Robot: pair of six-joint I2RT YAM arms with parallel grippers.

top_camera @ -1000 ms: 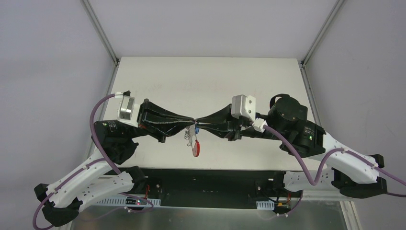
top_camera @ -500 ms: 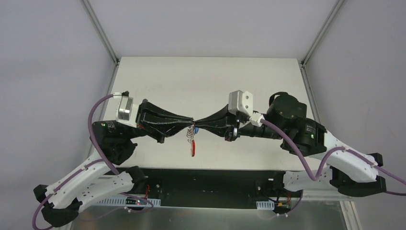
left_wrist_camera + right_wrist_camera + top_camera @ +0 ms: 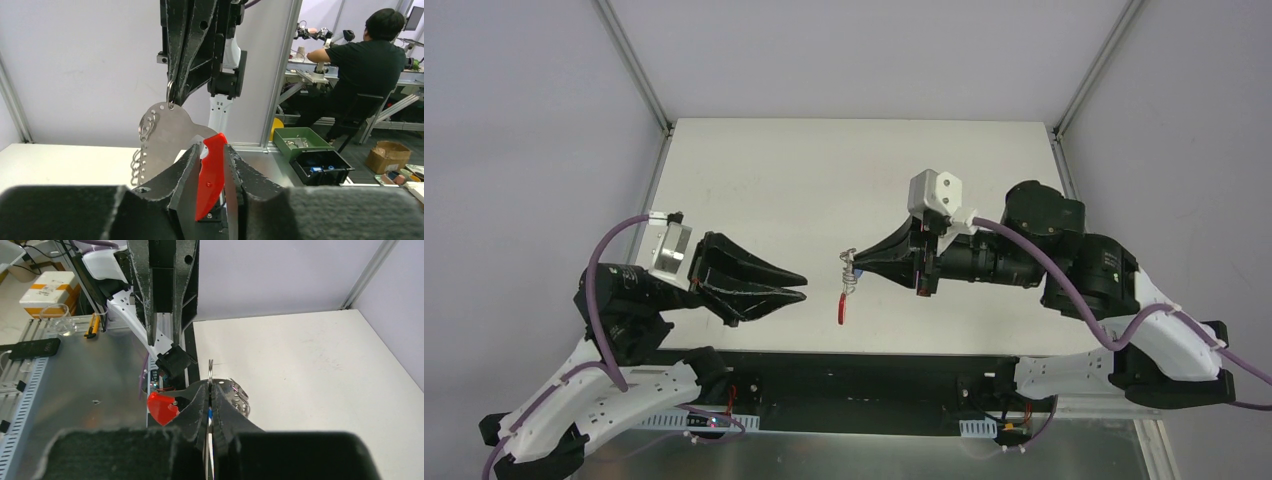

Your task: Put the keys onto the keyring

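Observation:
My right gripper (image 3: 852,262) is shut on a thin silver ring of the keyring (image 3: 848,276) and holds it above the table. The red curved strip (image 3: 841,308) hangs below it. In the right wrist view the ring (image 3: 210,369) stands up between my shut right gripper (image 3: 210,386), with a sliver of the blue tag (image 3: 209,414) in the gap. The red strip (image 3: 161,407) and the chained rings (image 3: 236,395) hang beyond. The dark key is hidden. My left gripper (image 3: 805,284) is open and empty, apart to the left. Its wrist view shows the red strip (image 3: 210,175) beyond its gap (image 3: 212,150).
The white table (image 3: 824,170) lies under both arms, with a black rail (image 3: 854,365) along its front edge. Grey walls and metal posts (image 3: 634,70) close the back corners. Beyond the cell, the left wrist view shows a seated person (image 3: 370,65) and a green bin (image 3: 300,142).
My left gripper has let go, opened and drawn back to the left. My right gripper has moved slightly right, keeping the keyring. The red strip now hangs from it alone.

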